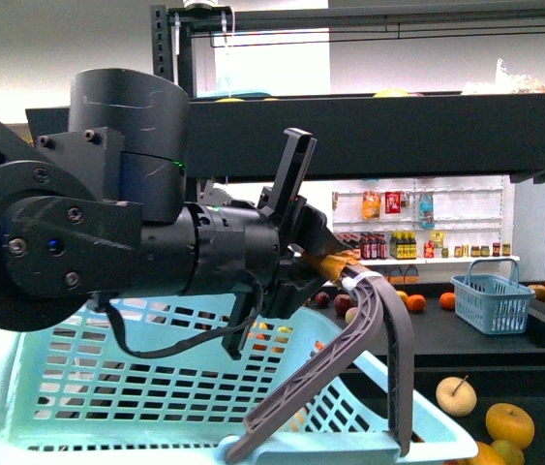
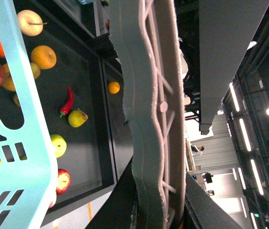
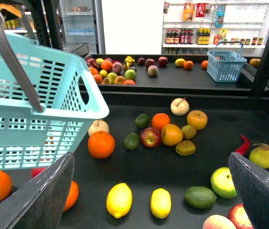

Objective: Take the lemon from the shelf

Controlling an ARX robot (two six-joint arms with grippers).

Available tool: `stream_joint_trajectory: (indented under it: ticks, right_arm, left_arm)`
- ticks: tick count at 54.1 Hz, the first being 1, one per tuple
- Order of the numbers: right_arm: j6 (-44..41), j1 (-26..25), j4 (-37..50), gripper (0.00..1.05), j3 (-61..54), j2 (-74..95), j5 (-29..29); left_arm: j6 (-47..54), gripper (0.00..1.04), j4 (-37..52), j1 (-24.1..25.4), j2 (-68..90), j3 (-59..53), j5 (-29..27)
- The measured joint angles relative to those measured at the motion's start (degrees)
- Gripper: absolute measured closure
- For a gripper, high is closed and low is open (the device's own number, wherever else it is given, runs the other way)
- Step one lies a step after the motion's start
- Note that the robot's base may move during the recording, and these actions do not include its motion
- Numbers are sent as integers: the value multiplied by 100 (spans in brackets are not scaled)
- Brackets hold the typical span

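Two yellow lemons (image 3: pixel 119 200) (image 3: pixel 160 202) lie side by side on the shelf's dark tray (image 3: pixel 153 167) in the right wrist view. My right gripper (image 3: pixel 148 191) is open, its fingers wide apart, above and around both lemons, touching neither. My left gripper (image 1: pixel 325 266) is shut on the grey handle (image 1: pixel 378 329) of a light-blue basket (image 1: pixel 107 368) and holds it up; the handle (image 2: pixel 148 119) fills the left wrist view. The black shelf frame (image 1: pixel 398 131) crosses the front view.
Oranges (image 3: pixel 101 144), apples (image 3: pixel 150 137), limes (image 3: pixel 200 197), a red chilli (image 3: pixel 242 144) and a pear (image 3: pixel 262 155) lie around the lemons. A second blue basket (image 3: pixel 226 64) stands on the far tray. White shelves of bottles (image 1: pixel 417 228) are behind.
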Motion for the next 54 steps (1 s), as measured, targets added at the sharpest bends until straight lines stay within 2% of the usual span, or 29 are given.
stream_joint_trajectory:
  ticks: [21,24,26,35,40,46,54]
  right_arm:
    - [0,0,0,8,0,0,-2]
    - [337,199,-286,8,162,560,1084]
    - [433,105,-144,8,221,953,1198]
    - [717,-953,1423,8,796,3541,197]
    - [737,-1541,2396,8,1759,5794,-470]
    - [774,-1622,2041,8,3084,8260,-1119]
    - [455,-1414,1493,8,4127,10166,-1246]
  left_arm:
    - [31,93,-133,-122,627,518,42]
    - [33,93,-133,-138,634,518,57]
    - [35,93,-133,-138,634,529,55]
    - [105,93,-133,-142,634,562,57]
    - [107,93,-133,-142,634,562,52]
    - [107,93,-133,-144,634,562,48]
    - [105,93,-133,-146,634,568,55]
